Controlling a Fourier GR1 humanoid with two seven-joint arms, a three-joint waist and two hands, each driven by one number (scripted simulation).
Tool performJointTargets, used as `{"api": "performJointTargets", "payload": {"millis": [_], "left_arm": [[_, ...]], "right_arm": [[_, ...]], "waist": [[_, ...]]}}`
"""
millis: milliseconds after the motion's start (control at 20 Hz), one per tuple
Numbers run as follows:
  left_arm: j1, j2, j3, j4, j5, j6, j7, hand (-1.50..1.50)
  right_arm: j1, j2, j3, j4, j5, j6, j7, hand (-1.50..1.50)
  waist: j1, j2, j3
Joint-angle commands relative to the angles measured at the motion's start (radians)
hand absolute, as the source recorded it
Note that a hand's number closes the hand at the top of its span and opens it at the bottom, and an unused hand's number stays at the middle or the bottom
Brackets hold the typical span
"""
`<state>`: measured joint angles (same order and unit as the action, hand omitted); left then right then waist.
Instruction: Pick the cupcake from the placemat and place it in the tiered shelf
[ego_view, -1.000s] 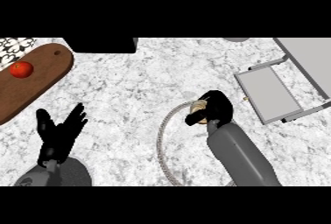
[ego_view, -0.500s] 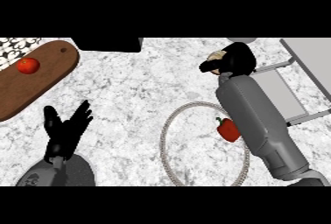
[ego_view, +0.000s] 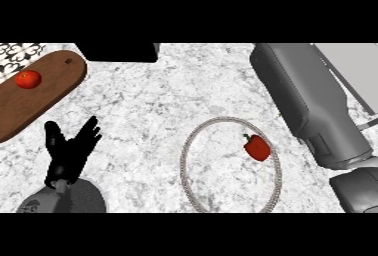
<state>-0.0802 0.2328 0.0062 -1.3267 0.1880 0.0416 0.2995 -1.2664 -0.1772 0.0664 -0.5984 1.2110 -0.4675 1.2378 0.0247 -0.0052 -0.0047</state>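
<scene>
Down on the speckled grey and white counter (ego_view: 155, 105) lies a round placemat (ego_view: 188, 165), and only its pale braided rim stands out, because its middle looks like the same stone. A small red pepper (ego_view: 257, 147) with a short green stem lies inside that ring, near its right side. No cupcake can be seen on the placemat or anywhere else in the head view. The right arm (ego_view: 310, 105) is a big grey forearm that runs from the lower right up to the top edge of the scene. The right hand is past that edge and cannot be seen, so I cannot tell if it holds anything. Behind the arm at the top right there is a pale grey shelf (ego_view: 354, 65) with a thin rail, mostly hidden. The left hand (ego_view: 68, 150) is black and sits at the lower left, resting with its fingers spread and straight, pointing up, and it holds nothing. A brown wooden cutting board (ego_view: 37, 105) lies at the upper left, and a round red tomato (ego_view: 28, 79) sits on it. A patterned black and white patch (ego_view: 18, 55) shows in the top left corner. A flat black thing (ego_view: 118, 51) sits at the top edge. No words or labels can be read anywhere.
</scene>
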Motion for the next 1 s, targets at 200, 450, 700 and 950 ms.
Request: {"api": "performJointTargets", "payload": {"millis": [200,450,700,950], "left_arm": [[0.036,-0.015,-0.003,0.014,-0.010,0.007,-0.026,0.00],[0.042,-0.023,-0.006,-0.008,-0.009,0.006,-0.034,0.00],[0.018,0.017,0.024,-0.049,0.009,0.008,0.039,0.00],[0.053,0.009,0.024,-0.064,0.018,-0.010,0.016,0.00]], "right_arm": [[-0.242,-0.068,-0.132,0.079,0.152,0.128,0.250,1.50],[-0.289,-0.116,-0.195,0.111,0.229,0.150,0.250,1.50],[-0.299,-0.207,-0.225,0.075,0.241,0.200,0.223,1.50],[-0.287,-0.272,-0.281,0.057,0.232,0.247,0.142,1.50]], "waist": [[-0.019,-0.005,0.000],[-0.020,-0.003,0.002],[-0.030,-0.006,0.004],[-0.027,-0.003,0.005]]}}
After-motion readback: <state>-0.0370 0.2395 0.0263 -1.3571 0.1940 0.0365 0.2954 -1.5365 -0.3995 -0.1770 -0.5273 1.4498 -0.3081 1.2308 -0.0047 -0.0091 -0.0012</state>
